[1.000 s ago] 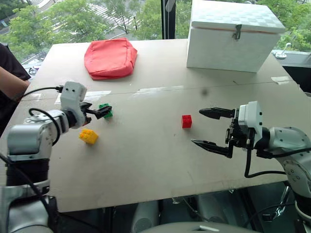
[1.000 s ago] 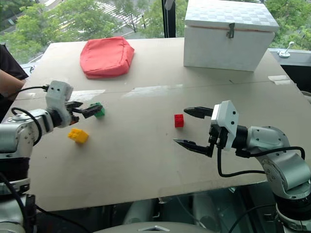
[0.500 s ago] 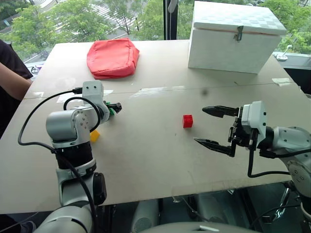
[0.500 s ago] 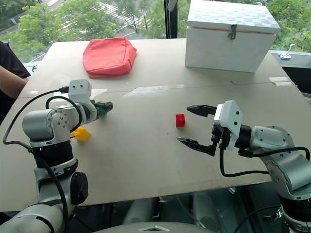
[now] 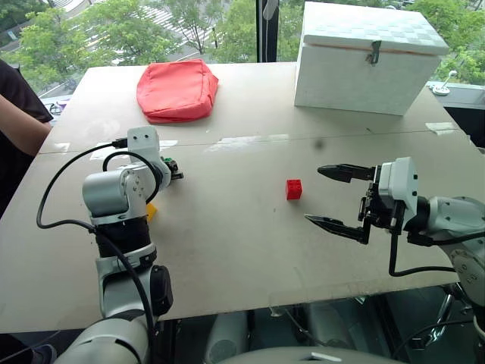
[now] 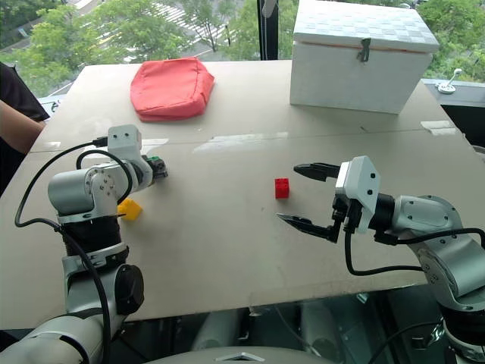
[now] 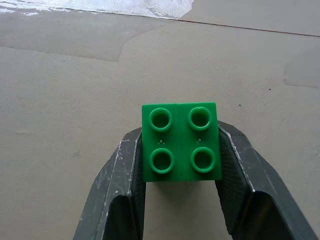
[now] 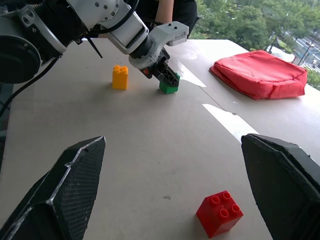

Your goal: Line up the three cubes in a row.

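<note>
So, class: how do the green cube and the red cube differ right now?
The green cube is clamped between the left gripper's fingers; the red cube stands free. The green cube is near the table's left side; the red one sits mid-table, by the open right gripper. Both are studded toy bricks.

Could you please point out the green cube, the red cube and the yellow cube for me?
green cube [image 7: 180, 142], left wrist view, studded top face.
red cube [image 5: 294, 189], left eye view, middle.
yellow cube [image 8: 120, 77], right wrist view, side face.
</note>
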You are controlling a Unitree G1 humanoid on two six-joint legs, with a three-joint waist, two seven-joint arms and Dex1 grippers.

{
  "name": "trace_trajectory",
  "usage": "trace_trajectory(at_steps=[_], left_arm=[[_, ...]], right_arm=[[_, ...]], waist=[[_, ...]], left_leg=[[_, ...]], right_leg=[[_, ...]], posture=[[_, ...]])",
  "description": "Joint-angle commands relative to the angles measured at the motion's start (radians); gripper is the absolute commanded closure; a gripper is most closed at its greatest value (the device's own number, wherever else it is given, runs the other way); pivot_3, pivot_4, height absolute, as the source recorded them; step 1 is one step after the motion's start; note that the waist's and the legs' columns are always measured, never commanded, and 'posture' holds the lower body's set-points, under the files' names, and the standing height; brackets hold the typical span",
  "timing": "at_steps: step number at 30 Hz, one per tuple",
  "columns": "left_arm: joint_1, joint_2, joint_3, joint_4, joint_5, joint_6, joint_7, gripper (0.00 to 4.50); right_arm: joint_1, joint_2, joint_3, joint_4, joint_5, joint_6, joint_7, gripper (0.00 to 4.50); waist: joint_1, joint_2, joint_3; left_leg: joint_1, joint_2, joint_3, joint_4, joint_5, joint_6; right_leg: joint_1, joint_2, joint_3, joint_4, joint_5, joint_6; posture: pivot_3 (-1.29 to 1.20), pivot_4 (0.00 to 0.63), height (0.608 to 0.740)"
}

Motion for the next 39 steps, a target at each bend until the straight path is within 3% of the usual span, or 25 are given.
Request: trace_trajectory(at_steps=[1, 3, 5, 7, 9, 12, 14, 18, 23, 33, 39], left_arm=[[0.03, 0.068, -0.028, -0.038, -0.01, -0.049, -0.082, 3.22], [0.074, 0.114, -0.052, -0.081, -0.057, -0.177, -0.226, 3.22], [0.14, 0.191, -0.094, -0.162, -0.17, -0.345, -0.54, 3.22], [0.185, 0.286, -0.153, -0.211, -0.266, -0.397, -0.805, 3.22], [0.203, 0.35, -0.195, -0.209, -0.308, -0.447, -0.959, 3.22], [0.181, 0.432, -0.374, -0.083, -0.185, -0.705, -1.186, 3.22], [0.139, 0.436, -0.463, 0.013, -0.122, -0.847, -1.287, 3.22], [0.008, 0.367, -0.593, 0.227, -0.003, -1.066, -1.393, 3.22], [-0.115, 0.272, -0.648, 0.376, 0.069, -1.153, -1.417, 3.22], [-0.19, 0.193, -0.68, 0.51, 0.161, -1.31, -1.448, 3.22], [-0.217, 0.153, -0.683, 0.545, 0.182, -1.297, -1.454, 3.22]], right_arm=[[-0.005, -0.013, -0.041, -0.018, 0.02, -0.012, -0.011, 0.0], [-0.001, -0.017, -0.045, -0.019, 0.025, -0.01, -0.015, 0.0], [0.011, -0.025, -0.051, -0.02, 0.026, -0.01, -0.013, 0.0], [0.022, -0.031, -0.055, -0.018, 0.025, -0.013, -0.01, 0.0], [0.027, -0.034, -0.057, -0.016, 0.027, -0.014, -0.009, 0.0], [0.045, -0.043, -0.067, -0.012, 0.024, -0.014, -0.009, 0.0], [0.058, -0.048, -0.07, -0.014, 0.019, -0.016, -0.012, 0.0], [0.096, -0.056, -0.086, -0.035, 0.017, -0.011, -0.03, 0.0], [0.162, -0.073, -0.1, -0.055, -0.001, -0.007, -0.05, 0.0], [0.255, -0.097, -0.159, -0.073, -0.006, -0.011, -0.063, 0.0], [0.282, -0.094, -0.18, -0.108, 0.009, 0.001, -0.086, 0.0]], waist=[[-0.002, 0.0, 0.0], [-0.002, 0.0, 0.0], [-0.003, 0.0, 0.0], [0.0, 0.0, 0.0], [0.005, 0.001, 0.0], [0.011, 0.002, 0.0], [0.015, 0.002, 0.0], [0.021, 0.002, 0.0], [0.017, 0.001, 0.0], [0.017, 0.001, 0.0], [0.017, 0.001, 0.0]], left_leg=[[0.0, 0.0, 0.0, 0.0, 0.0, 0.0], [0.0, 0.0, 0.0, 0.0, 0.0, 0.0], [0.0, 0.001, 0.0, 0.0, 0.0, 0.0], [-0.001, 0.002, 0.001, 0.0, 0.0, -0.001], [-0.001, 0.001, 0.001, 0.0, 0.0, -0.001], [0.0, 0.0, 0.003, 0.0, 0.0, 0.0], [0.001, -0.001, 0.006, 0.0, 0.0, 0.001], [-0.002, -0.001, 0.006, 0.003, 0.0, 0.001], [-0.005, -0.001, 0.006, 0.008, -0.001, 0.003], [-0.004, 0.0, 0.006, 0.008, -0.002, 0.004], [-0.004, 0.0, 0.004, 0.01, -0.002, 0.004]], right_leg=[[0.0, 0.0, 0.0, 0.0, 0.0, 0.0], [0.0, 0.0, 0.0, 0.0, 0.0, 0.0], [0.0, 0.0, 0.0, 0.0, 0.0, 0.0], [-0.001, -0.001, 0.0, 0.0, -0.002, -0.004], [-0.001, -0.003, -0.001, -0.001, -0.003, -0.005], [0.0, -0.002, 0.0, -0.001, -0.003, -0.004], [0.0, -0.001, 0.0, -0.001, -0.003, -0.004], [0.0, 0.001, -0.002, -0.001, -0.003, -0.003], [0.001, 0.002, -0.001, -0.002, -0.003, -0.003], [0.001, 0.003, -0.001, -0.001, -0.003, 0.003], [0.001, 0.002, 0.0, -0.001, -0.003, 0.003]], posture=[[0.0, 0.15, 0.74], [0.0, 0.15, 0.74], [0.0, 0.15, 0.74], [0.0, 0.15, 0.74], [0.0, 0.15, 0.74], [0.0, 0.15, 0.74], [0.0, 0.15, 0.74], [0.0, 0.15, 0.74], [0.0, 0.15, 0.74], [0.0, 0.15, 0.74], [0.0, 0.15, 0.74]])
